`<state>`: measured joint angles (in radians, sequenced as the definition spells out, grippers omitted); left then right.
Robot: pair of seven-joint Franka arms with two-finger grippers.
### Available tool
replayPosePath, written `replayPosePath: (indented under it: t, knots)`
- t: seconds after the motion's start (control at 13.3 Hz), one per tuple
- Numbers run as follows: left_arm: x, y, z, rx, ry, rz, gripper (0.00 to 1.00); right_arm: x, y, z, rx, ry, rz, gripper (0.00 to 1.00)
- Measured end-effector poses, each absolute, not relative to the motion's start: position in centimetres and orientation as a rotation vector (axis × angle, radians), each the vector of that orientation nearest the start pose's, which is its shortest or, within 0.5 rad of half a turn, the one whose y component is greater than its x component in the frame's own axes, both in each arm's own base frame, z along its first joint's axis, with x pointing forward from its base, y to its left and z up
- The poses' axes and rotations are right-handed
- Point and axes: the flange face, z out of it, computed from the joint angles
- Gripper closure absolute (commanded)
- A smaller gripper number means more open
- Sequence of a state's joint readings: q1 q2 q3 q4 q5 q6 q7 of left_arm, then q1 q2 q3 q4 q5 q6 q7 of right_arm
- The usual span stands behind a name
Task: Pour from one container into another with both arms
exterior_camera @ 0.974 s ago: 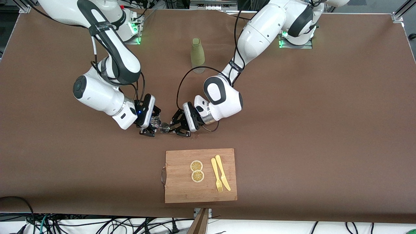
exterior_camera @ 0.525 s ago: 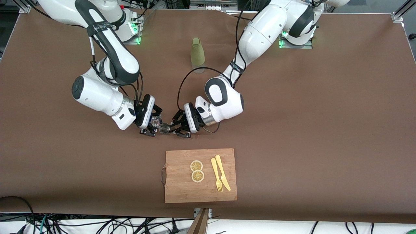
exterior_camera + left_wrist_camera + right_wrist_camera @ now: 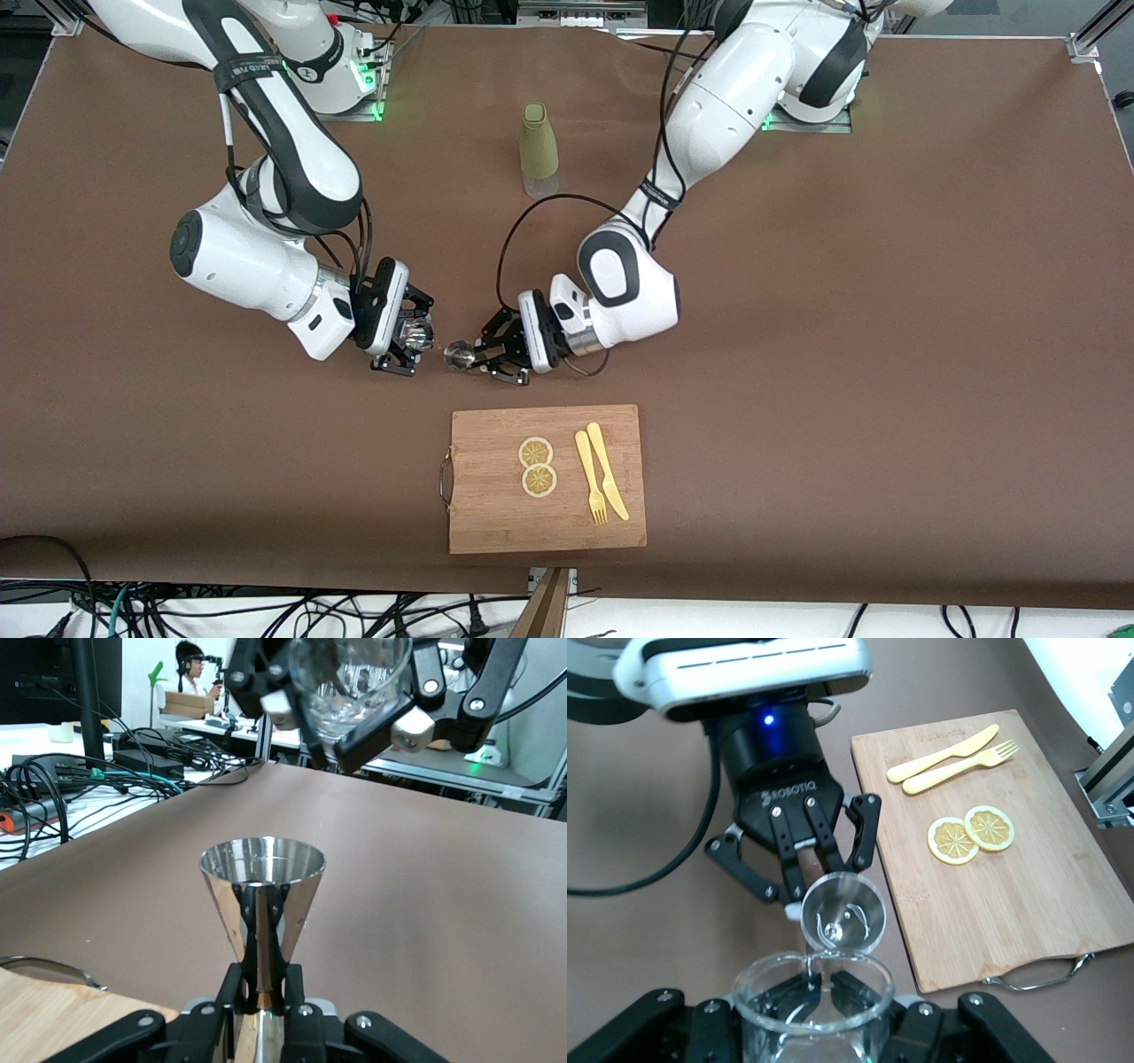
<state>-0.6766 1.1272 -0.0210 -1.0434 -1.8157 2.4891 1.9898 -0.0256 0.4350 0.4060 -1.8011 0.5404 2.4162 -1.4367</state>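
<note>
My right gripper is shut on a clear glass beaker, held tilted over the table's middle. In the right wrist view the beaker fills the space between the fingers. My left gripper is shut on the stem of a shiny metal jigger, whose open cup faces the beaker's mouth across a small gap. The left wrist view shows the beaker in the right gripper above the jigger. From the right wrist, the jigger sits just past the beaker's rim.
A green bottle stands upright between the two bases. A wooden cutting board lies nearer the front camera than the grippers. It carries two lemon slices, a yellow fork and a yellow knife.
The two grippers have drawn apart. The right one moved with the beaker toward the right arm's end, the left one with the jigger toward the left arm's end. A gap now separates the vessels.
</note>
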Motion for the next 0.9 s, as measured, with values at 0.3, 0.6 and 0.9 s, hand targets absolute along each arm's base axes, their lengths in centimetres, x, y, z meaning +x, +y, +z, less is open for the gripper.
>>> replayPosePath:
  t: [0.3, 0.6, 0.9]
  knots:
    - [66.0, -44.0, 15.8, 1.596, -1.193, 1.135, 1.0, 63.2, 21.3, 34.4, -2.012, -1.656, -0.686, 1.0]
    - [68.3, -35.7, 15.0, 1.445, -1.24, 1.161, 1.0, 63.6, 18.1, 33.5, -1.924, -1.621, -0.733, 1.0]
    - [69.0, -23.6, 19.2, 1.279, -1.362, 1.09, 1.0, 64.0, 14.1, 31.8, -1.833, -1.594, -0.782, 1.0]
